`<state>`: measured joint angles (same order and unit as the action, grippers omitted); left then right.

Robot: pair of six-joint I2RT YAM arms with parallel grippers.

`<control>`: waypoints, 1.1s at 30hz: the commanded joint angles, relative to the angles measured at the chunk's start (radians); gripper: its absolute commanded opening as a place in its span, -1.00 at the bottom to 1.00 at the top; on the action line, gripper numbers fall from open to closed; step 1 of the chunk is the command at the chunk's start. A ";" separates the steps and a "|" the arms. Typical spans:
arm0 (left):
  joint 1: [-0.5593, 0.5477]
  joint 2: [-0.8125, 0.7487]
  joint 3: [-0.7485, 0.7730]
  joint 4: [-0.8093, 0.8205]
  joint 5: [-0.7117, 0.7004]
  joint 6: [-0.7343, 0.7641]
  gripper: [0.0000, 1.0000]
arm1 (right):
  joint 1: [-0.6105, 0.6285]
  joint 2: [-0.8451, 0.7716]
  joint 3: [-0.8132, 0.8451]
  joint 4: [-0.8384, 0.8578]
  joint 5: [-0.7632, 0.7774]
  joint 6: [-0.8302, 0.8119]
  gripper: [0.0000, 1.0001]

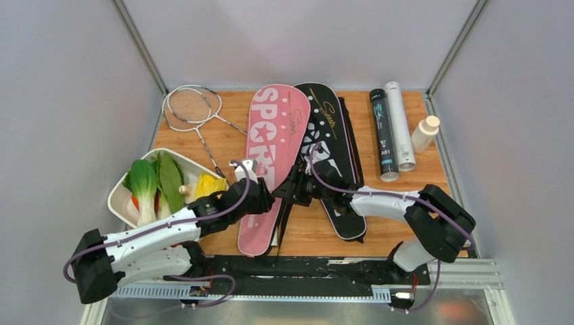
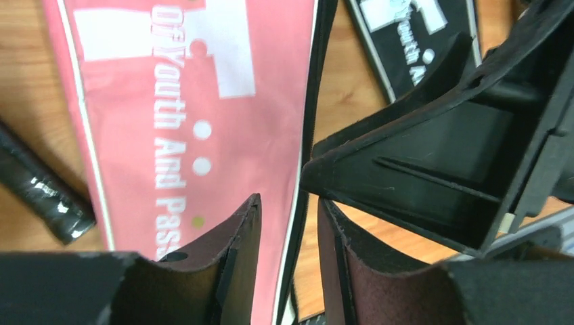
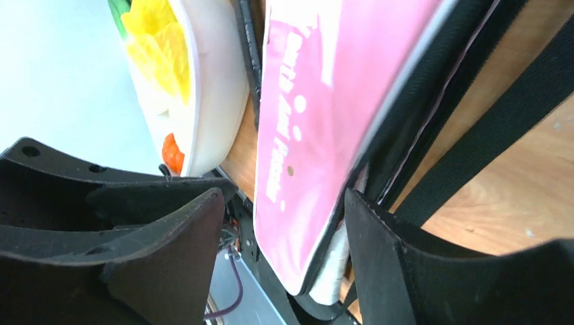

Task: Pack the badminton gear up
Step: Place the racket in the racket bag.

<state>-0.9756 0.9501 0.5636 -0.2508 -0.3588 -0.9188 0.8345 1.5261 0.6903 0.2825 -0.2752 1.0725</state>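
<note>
The pink "SPORT" racket bag lies lengthwise mid-table, the black bag beside it on the right. Two thin-framed rackets lie at the back left. A black tube and a white tube lie at the back right. My left gripper is over the pink bag's right edge, jaws open with the black piping showing in the gap. My right gripper faces it, open, astride the pink bag's narrow end. Something white shows under that end.
A white tray of vegetables sits at the left, close to my left arm. A small white bottle stands at the back right. A dark racket handle lies left of the pink bag. Black straps cross the wood.
</note>
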 commanded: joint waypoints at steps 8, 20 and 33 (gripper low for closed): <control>0.121 -0.021 0.170 -0.323 0.006 0.106 -0.05 | 0.290 -0.099 -0.040 -0.127 0.308 0.068 0.57; 0.160 -0.084 0.047 -0.351 0.047 0.104 -0.03 | 0.471 0.039 0.100 -0.350 0.493 0.094 0.60; 0.160 -0.085 -0.035 -0.318 0.073 0.089 -0.03 | 0.512 0.045 0.131 -0.450 0.703 0.071 -0.86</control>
<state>-0.8211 0.8715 0.5293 -0.6037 -0.2955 -0.8307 1.3407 1.6325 0.8471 -0.1284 0.2771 1.1851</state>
